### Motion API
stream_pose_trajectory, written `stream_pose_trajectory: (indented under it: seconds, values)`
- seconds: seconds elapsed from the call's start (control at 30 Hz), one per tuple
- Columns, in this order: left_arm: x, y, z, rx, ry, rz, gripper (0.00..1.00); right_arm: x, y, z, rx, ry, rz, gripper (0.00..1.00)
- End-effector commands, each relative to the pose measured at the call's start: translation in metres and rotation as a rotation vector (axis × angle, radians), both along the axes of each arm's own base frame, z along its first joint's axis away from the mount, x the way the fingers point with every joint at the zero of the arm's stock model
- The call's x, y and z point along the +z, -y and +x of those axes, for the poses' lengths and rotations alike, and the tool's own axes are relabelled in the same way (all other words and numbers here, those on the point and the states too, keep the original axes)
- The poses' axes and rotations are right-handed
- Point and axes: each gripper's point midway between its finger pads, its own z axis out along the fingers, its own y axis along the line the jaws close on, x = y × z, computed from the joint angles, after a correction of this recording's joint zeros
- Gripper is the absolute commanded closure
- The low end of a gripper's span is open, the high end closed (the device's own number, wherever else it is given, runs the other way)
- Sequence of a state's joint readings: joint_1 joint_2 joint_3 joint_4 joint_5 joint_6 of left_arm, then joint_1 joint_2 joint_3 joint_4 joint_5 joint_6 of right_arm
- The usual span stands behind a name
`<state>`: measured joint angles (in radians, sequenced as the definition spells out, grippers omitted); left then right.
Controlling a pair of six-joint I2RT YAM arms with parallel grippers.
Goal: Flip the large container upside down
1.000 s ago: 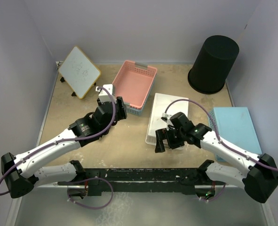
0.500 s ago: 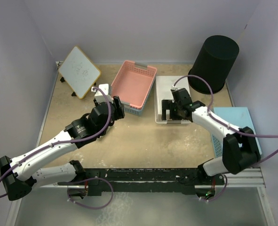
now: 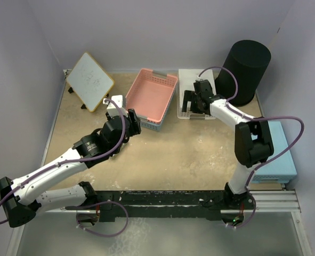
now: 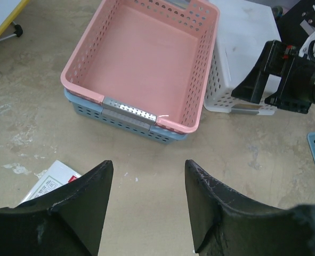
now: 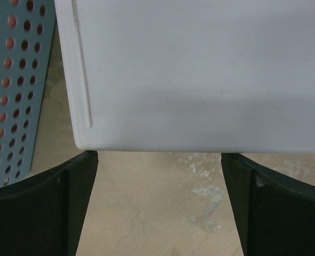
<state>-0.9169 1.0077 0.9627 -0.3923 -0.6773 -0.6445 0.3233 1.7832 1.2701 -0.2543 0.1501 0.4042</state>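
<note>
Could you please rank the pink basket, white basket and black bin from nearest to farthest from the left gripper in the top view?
1. Pink basket, just ahead of the left gripper.
2. White basket, right of the pink one.
3. Black bin, far right corner.

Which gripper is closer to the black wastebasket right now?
Right. The right gripper hovers at the white basket just left of the wastebasket; the left gripper is farther left, by the pink basket.
</note>
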Motion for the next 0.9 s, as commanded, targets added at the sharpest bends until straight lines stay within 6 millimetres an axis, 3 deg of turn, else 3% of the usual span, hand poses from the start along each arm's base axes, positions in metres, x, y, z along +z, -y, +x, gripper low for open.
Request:
stream_pose_trajectory:
  seconds: [0.0, 0.13, 0.23, 0.33, 0.57, 0.7, 0.87]
  values:
    - [0.013, -0.006, -0.002, 0.021, 0.020, -0.040, 0.46, 0.034, 0.018, 0.032, -0.125, 0.085, 0.013, 0.00]
    - [0.014, -0.010, -0.004, 0.033, 0.023, -0.045, 0.46, 0.061, 0.003, 0.028, -0.048, 0.144, 0.082, 0.00]
    - [0.016, -0.013, -0.003, 0.046, 0.029, -0.048, 0.46, 0.084, -0.018, 0.016, 0.031, 0.194, 0.184, 0.00]
    - [0.016, -0.011, -0.001, 0.048, 0.032, -0.056, 0.46, 0.102, -0.030, 0.020, 0.052, 0.246, 0.235, 0.01]
    - [0.011, -0.006, -0.003, 0.033, 0.012, -0.070, 0.46, 0.096, -0.049, 0.056, 0.052, 0.207, 0.250, 0.12]
    - [0.014, -0.012, -0.006, 0.043, 0.018, -0.085, 0.46, 0.096, -0.070, 0.065, 0.101, 0.201, 0.293, 0.16]
    - [0.017, -0.018, -0.009, 0.057, 0.025, -0.093, 0.46, 0.090, -0.098, 0.069, 0.153, 0.184, 0.349, 0.15]
